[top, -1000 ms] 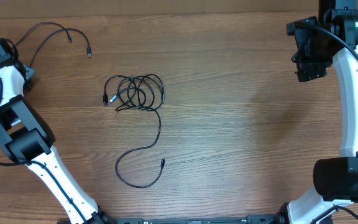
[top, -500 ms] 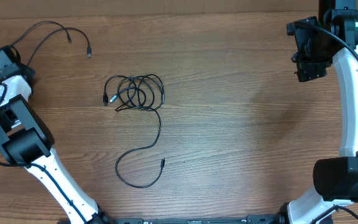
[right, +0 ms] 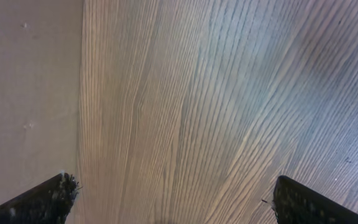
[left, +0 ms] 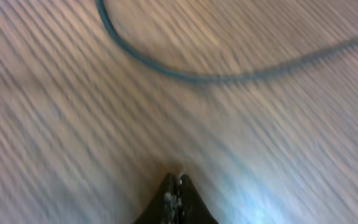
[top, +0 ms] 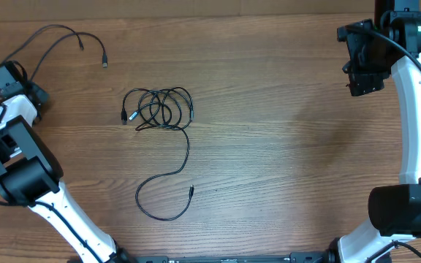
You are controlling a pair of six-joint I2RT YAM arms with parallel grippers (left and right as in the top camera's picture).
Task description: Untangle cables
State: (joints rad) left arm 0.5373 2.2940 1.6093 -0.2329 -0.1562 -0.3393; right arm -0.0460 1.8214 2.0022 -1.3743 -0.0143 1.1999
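A coiled bundle of thin black cables (top: pixel 158 109) lies left of the table's middle, with one strand (top: pixel 174 175) trailing down into a loop that ends in a small plug. A separate loose black cable (top: pixel 64 38) lies at the far left, near my left gripper (top: pixel 6 75). The left wrist view is blurred; its fingers (left: pixel 175 182) are shut with nothing between them, and a thin cable (left: pixel 185 76) curves across the wood ahead. My right gripper (top: pixel 362 77) is at the far right. Its fingers (right: pixel 169 193) are wide open over bare wood.
The table's far edge (right: pixel 79 93) shows in the right wrist view, with a pale wall behind it. Both arm bases stand at the table's near edge.
My left gripper has moved a little right and nearer along the table's left edge. The cable bundle and the right arm have not moved.
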